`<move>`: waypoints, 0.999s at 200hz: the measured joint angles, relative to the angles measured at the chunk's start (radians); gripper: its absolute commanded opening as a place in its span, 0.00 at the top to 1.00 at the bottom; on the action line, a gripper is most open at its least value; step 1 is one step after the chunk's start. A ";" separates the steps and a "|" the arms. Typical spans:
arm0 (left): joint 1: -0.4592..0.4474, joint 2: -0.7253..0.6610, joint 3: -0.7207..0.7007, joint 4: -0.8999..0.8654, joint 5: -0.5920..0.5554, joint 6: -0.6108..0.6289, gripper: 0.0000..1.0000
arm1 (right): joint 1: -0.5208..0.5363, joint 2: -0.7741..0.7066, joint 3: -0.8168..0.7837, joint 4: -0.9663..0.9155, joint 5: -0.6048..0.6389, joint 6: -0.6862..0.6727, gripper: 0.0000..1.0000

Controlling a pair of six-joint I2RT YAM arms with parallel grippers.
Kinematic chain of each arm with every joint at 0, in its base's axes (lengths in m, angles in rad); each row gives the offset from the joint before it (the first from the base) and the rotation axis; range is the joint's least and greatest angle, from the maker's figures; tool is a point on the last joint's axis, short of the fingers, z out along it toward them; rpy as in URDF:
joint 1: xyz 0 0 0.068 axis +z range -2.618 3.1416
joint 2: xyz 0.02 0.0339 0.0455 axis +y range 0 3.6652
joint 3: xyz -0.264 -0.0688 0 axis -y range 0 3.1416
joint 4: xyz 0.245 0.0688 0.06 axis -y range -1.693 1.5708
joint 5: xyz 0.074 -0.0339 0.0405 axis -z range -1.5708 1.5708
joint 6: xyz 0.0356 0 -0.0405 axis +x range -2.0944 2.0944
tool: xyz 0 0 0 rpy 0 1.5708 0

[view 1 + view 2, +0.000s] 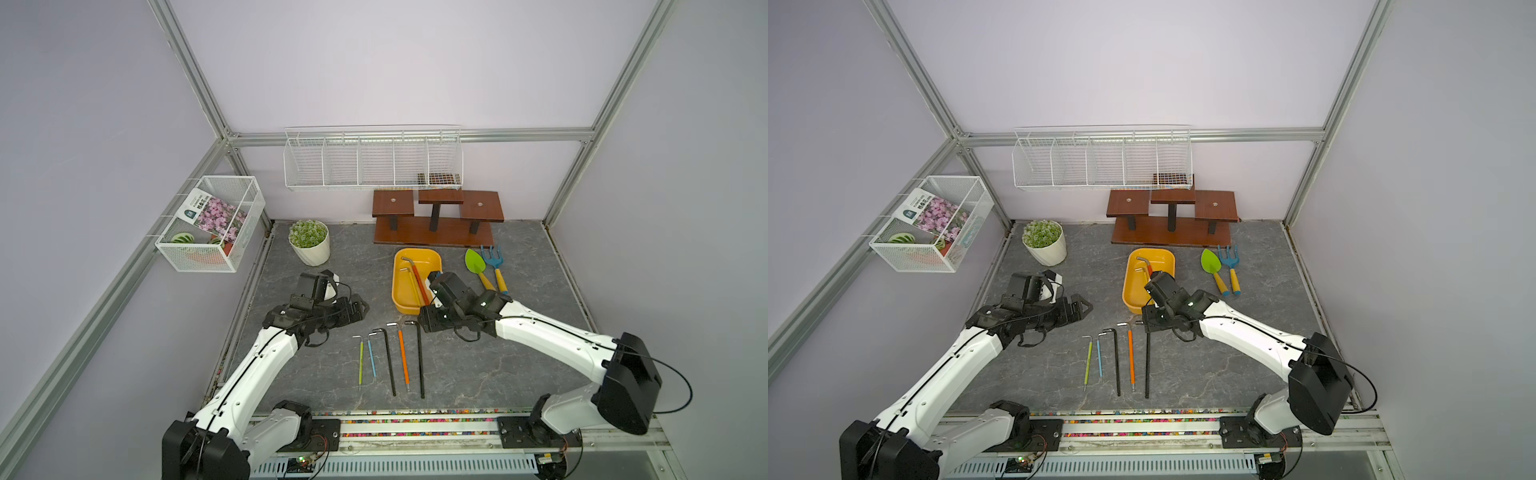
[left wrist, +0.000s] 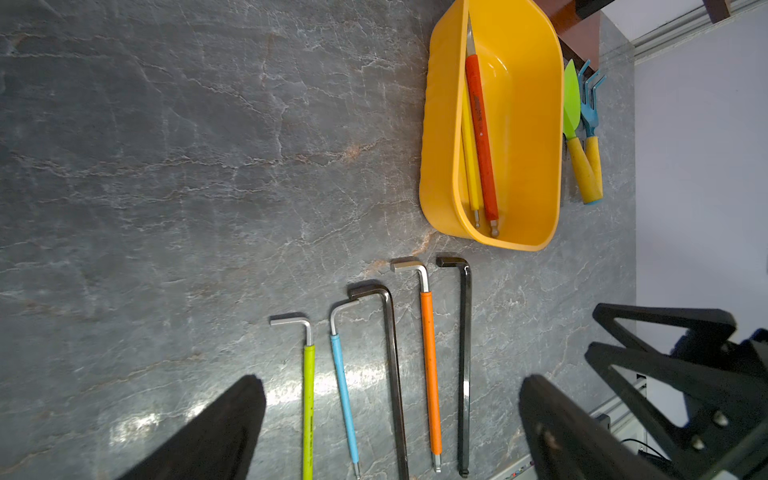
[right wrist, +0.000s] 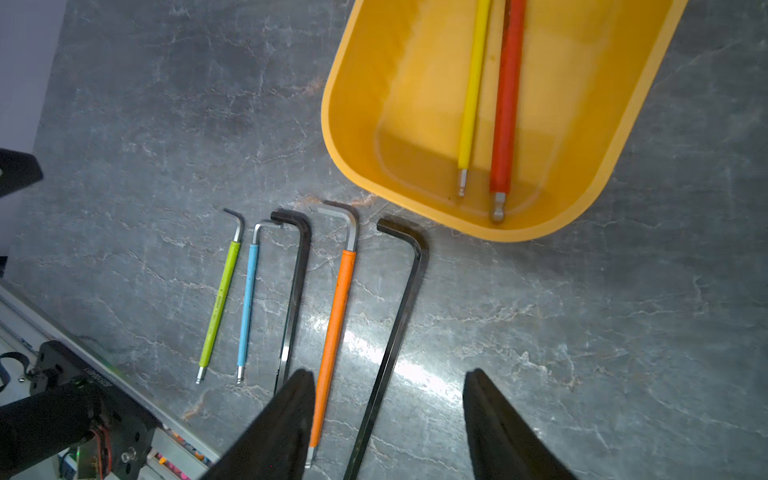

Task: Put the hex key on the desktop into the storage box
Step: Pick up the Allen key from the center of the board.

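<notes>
Closest to the lens, the right tool (image 3: 388, 376) shows two black fingers (image 3: 286, 415) partly open and closing with nothing between them, over the long shafts of the orange-sleeved hex key (image 3: 336, 324) and the longer black hex key (image 3: 397, 324). Its left counterpart, the left tool (image 2: 390, 382), is likewise parted and empty above the same row.

Five keys lie side by side on the marbled grey tabletop (image 1: 519, 353), bent ends toward the far wall. From the robot's left they are the green-sleeved hex key (image 1: 360, 361), the blue-sleeved hex key (image 1: 372, 359), the shorter black hex key (image 1: 389, 361), then the orange one and the longer black one. The blue one's bent end touches the shorter black one.

Just beyond their bent ends sits the yellow storage box (image 3: 353, 124), apart from them. Inside, the yellow-sleeved hex key (image 3: 471, 104) and the red-sleeved hex key (image 3: 505, 124) lie lengthwise, next to each other, ball ends near the box's near wall.

Beside the box, toward the robot's right, rest a green trowel (image 1: 473, 262) and a blue hand rake (image 1: 493, 257). A white pot (image 1: 311, 255) holds a green plant. On the left wall a white mesh basket (image 1: 226, 178) carries a flower seed packet (image 1: 210, 216). The long wire rack (image 1: 324, 166) on the back wall has five compartments; a dark gridded item (image 1: 440, 179) sits at the rightmost one.
</notes>
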 measured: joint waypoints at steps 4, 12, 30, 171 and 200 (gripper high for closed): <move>0.000 0.000 0.000 0.000 0.000 0.000 0.00 | 0.005 0.004 -0.004 0.002 0.003 0.009 0.40; 0.000 0.000 0.000 0.000 0.000 0.000 0.00 | 0.017 0.014 -0.013 0.010 0.009 0.027 0.41; 0.000 0.000 -0.003 0.001 0.000 0.000 0.00 | 0.037 0.036 -0.031 0.024 0.021 0.059 0.41; 0.000 -0.001 -0.006 0.000 0.007 0.000 0.00 | 0.141 0.215 0.000 0.026 0.082 0.179 0.44; 0.000 -0.002 -0.006 0.000 0.008 0.000 0.00 | 0.157 0.254 0.008 0.001 0.107 0.219 0.44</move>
